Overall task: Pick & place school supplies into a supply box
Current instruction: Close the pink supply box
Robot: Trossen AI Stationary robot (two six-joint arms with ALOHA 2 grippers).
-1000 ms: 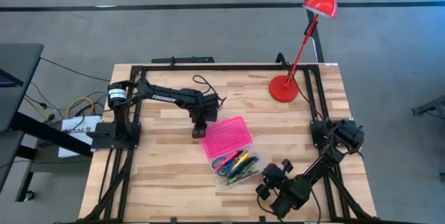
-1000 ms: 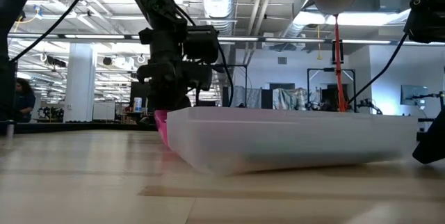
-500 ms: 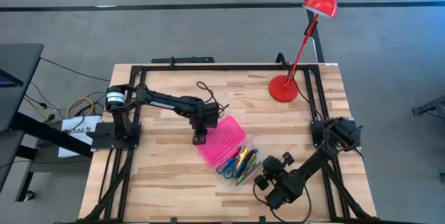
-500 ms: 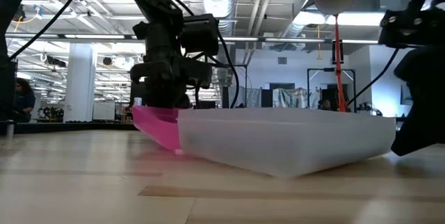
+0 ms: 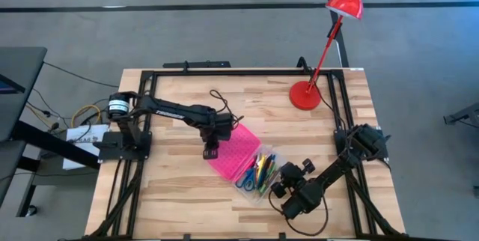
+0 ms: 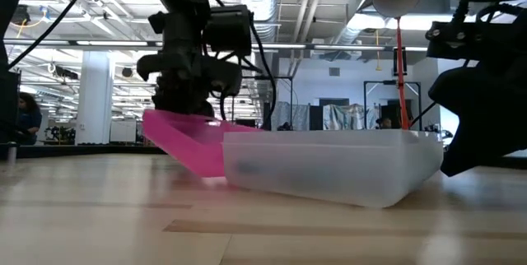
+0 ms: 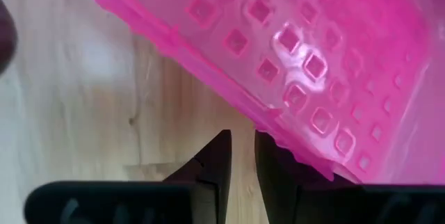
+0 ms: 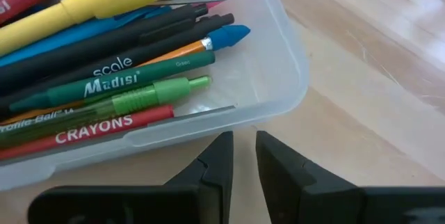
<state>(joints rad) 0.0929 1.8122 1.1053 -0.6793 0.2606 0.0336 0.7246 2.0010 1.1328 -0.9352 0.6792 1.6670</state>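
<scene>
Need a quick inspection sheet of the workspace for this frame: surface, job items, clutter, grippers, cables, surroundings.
Surface: light wooden table in a black frame.
Job's things: supply box open, pink lid tilted up off the table; school supplies lie in the clear base.
Clutter: red desk lamp at the far right corner.
Grippers: left gripper at the lid's outer edge, fingers nearly together; right gripper at the base's rim, fingers nearly together, holding nothing.
Cables: loose wiring off the table's left side.
Surroundings: grey floor; open hall behind.

Two dark, slender jointed arms, left arm (image 5: 172, 111) with white lettering and looped black cable, right arm (image 5: 329, 177) matte black, blunt dark fingers (image 8: 208, 172)
</scene>
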